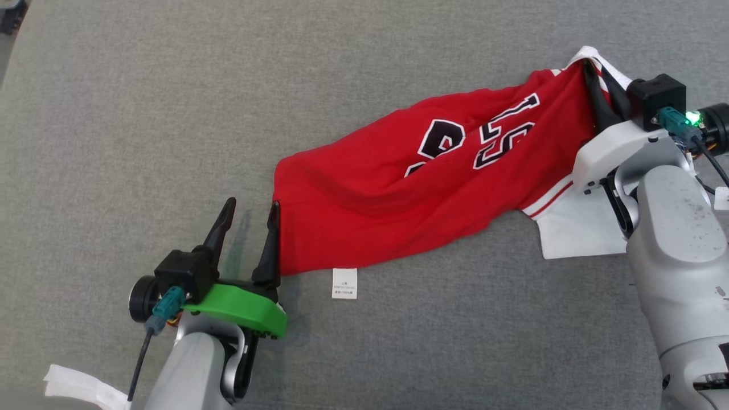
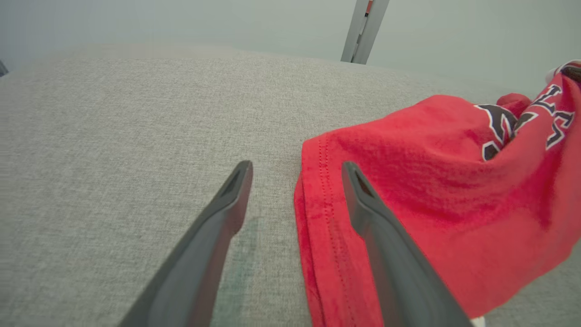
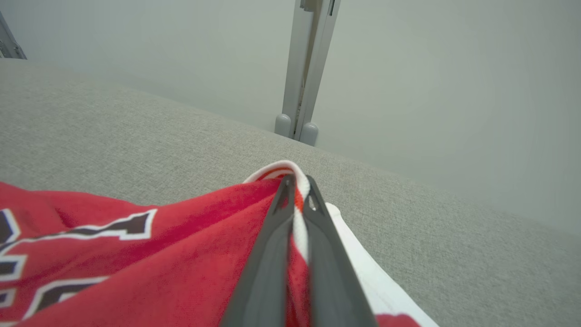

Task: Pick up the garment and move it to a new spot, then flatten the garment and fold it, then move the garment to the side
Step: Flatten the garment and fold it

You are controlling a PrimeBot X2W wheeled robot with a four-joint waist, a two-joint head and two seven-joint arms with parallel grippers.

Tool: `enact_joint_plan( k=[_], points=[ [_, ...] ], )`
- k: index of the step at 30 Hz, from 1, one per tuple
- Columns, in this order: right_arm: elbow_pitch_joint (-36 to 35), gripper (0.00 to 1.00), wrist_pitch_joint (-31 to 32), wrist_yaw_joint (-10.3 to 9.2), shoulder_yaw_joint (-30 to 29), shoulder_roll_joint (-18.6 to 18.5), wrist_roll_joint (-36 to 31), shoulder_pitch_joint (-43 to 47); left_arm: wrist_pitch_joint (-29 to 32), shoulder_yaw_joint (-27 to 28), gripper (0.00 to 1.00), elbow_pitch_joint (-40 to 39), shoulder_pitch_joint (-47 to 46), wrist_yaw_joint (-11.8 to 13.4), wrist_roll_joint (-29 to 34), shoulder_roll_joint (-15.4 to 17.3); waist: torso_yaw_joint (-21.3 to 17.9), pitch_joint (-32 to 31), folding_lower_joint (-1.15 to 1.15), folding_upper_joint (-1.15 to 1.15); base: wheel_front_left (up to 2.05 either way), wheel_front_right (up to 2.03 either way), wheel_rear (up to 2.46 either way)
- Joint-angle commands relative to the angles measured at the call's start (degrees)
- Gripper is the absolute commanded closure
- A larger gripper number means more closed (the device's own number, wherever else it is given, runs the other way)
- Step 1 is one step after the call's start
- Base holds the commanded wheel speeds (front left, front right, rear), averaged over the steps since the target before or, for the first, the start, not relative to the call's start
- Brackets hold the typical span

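A rumpled red jersey (image 1: 370, 216) with black, white-edged numerals lies on the grey counter (image 1: 171, 114). The right fingers (image 3: 268, 263) clench its striped trim; the left fingers (image 1: 266, 250) gape astride its hem.

One red fabric jersey (image 1: 398, 193) with black, white-edged numerals; one grey woven surface (image 1: 171, 114) under it; one small white rectangular label (image 1: 344, 283) at the jersey's hem. Two grippers of two long dark fingers each: left gripper (image 1: 253, 203) at the jersey's hem end, right gripper (image 3: 299, 181) at its striped-trim end. One crumpled white scrap (image 1: 85, 387) well apart from the jersey.
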Motion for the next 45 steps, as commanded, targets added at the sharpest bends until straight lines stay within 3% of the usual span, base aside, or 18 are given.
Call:
enact_joint_plan(
  k=[1, 5, 13, 20, 31, 45],
  points=[
    [1.2, 0.0, -0.3, -0.11, -1.4, 0.0, -1.2, -0.6, 0.0, 0.1, 0.0, -0.3, -0.8, 0.1, -0.2, 0.1, 1.7, 1.4, 0.0, 0.0, 0.0, 0.0, 0.0],
    [1.6, 0.0, -0.6, -0.11, -4.7, 1.5, -3.5, 0.5, 0.0, 0.9, 0.0, -0.5, -0.1, 0.1, 0.5, 0.1, 1.2, 0.3, 0.0, 0.0, 0.0, 0.0, 0.0],
    [-12.5, 0.0, -0.6, -0.11, -6.0, 3.8, 1.4, 11.7, 0.0, 4.4, 0.0, -0.5, 3.6, 0.1, 2.8, 0.1, -2.0, -5.1, 0.0, 0.0, 0.0, 0.0, 0.0],
    [-18.9, 0.0, -0.6, -0.11, -5.2, 4.3, 6.1, 23.9, 0.0, 5.7, 0.0, -0.5, 7.8, 0.1, 4.5, 0.1, -4.2, -10.8, 0.0, 0.0, 0.0, 0.0, 0.0],
    [-18.7, 0.0, -0.6, -0.11, -3.8, 4.5, 11.3, 36.3, 0.0, 6.3, 0.0, -0.8, 15.1, 0.1, 5.5, 0.1, -6.4, -18.0, 0.0, 0.0, 0.0, 0.0, 0.0],
    [-20.1, 0.0, -0.6, -0.11, -3.4, 4.5, 12.2, 40.7, 0.0, 5.6, 0.0, -2.1, 19.0, 0.1, 5.3, 0.1, -8.7, -20.5, 0.0, 0.0, 0.0, 0.0, 0.0]
  ],
)
